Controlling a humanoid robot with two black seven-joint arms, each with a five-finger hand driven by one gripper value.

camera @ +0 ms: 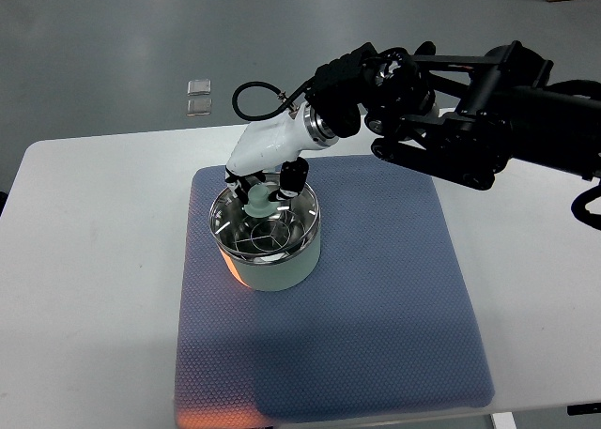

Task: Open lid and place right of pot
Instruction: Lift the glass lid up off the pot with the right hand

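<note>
1. right hand (pixel 260 187): white, reaching in from the right edge, fingers closed around the lid knob (pixel 260 202).
2. lid (pixel 263 224): glass, seated on the pot (pixel 274 260).
3. pot: on the blue mat (pixel 376 298), left of centre.
4. mat: on the white surface (pixel 94 260).

Blue mat (pixel 394 298) covers white table (pixel 84 260).

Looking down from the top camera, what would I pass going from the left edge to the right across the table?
White table → blue-grey textured mat edge → pale green pot with its glass lid, the right robot hand on the lid's knob → bare mat → white table again, with the black robot arm above.
</note>
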